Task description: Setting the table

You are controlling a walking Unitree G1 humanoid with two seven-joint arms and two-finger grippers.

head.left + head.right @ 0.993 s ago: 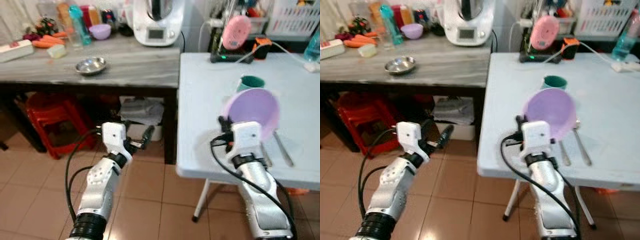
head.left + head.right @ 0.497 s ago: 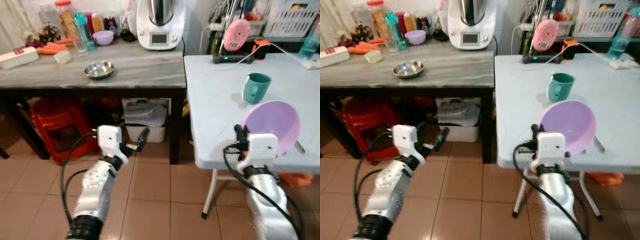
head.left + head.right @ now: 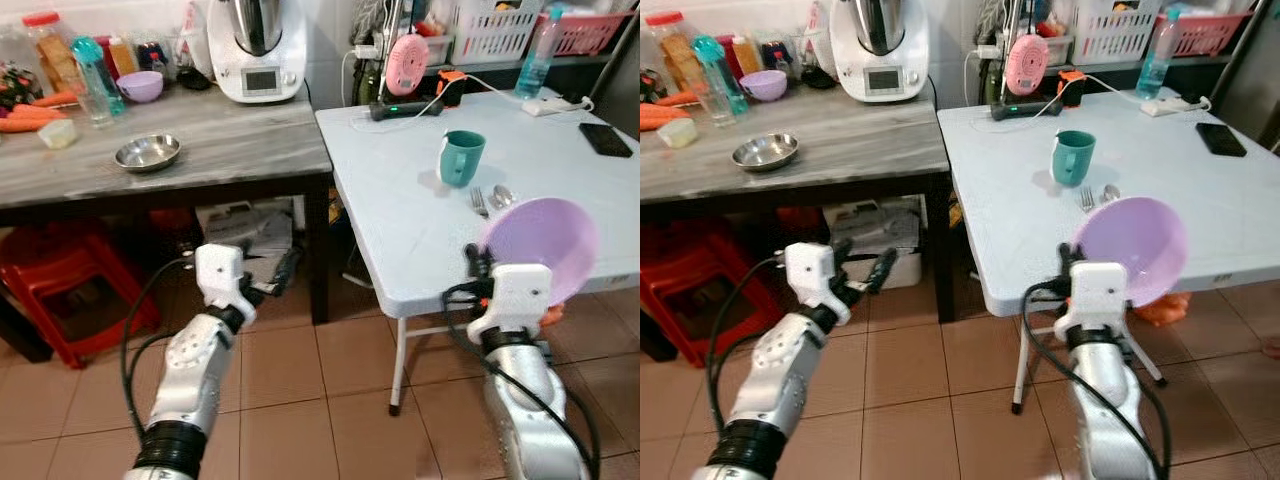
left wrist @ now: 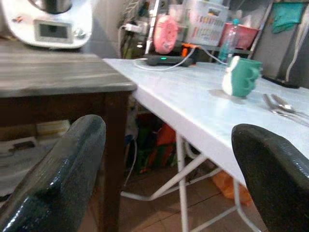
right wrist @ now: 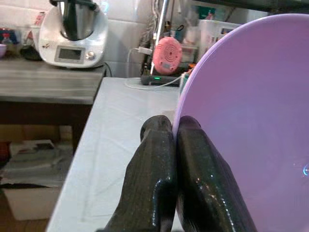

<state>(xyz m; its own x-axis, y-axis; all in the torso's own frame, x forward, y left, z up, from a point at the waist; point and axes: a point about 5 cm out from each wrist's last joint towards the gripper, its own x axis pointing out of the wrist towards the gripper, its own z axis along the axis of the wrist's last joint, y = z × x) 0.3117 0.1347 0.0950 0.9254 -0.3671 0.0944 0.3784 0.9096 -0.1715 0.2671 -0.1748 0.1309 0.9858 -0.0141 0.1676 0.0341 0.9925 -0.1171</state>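
A light purple bowl [image 3: 541, 244] is held tilted up on its side, over the near edge of the white folding table [image 3: 398, 205]. My right gripper [image 5: 174, 126] is shut on the bowl's rim, with both black fingers [image 5: 155, 159] pinched together against it. On the table stand a teal mug [image 3: 461, 158] and, just behind the bowl, a fork and spoon [image 3: 489, 198]. My left gripper [image 4: 169, 150] is held out in front of the dark counter, a little above table-top height, over the floor, open with nothing between its fingers [image 4: 60, 179].
Left of the white table stands a grey-topped counter [image 3: 225, 140] carrying a steel bowl [image 3: 147, 152], a small purple bowl [image 3: 140, 86], bottles and a white kitchen machine [image 3: 251, 46]. A red stool [image 3: 60, 290] sits underneath. A black phone [image 3: 604, 139], pink gadget [image 3: 406, 64] and water bottle [image 3: 540, 52] lie farther back.
The whole view has shifted, so the camera moved: the table sits farther off and more to the left. The bowl stays pinched in my right gripper, now at the table's near edge.
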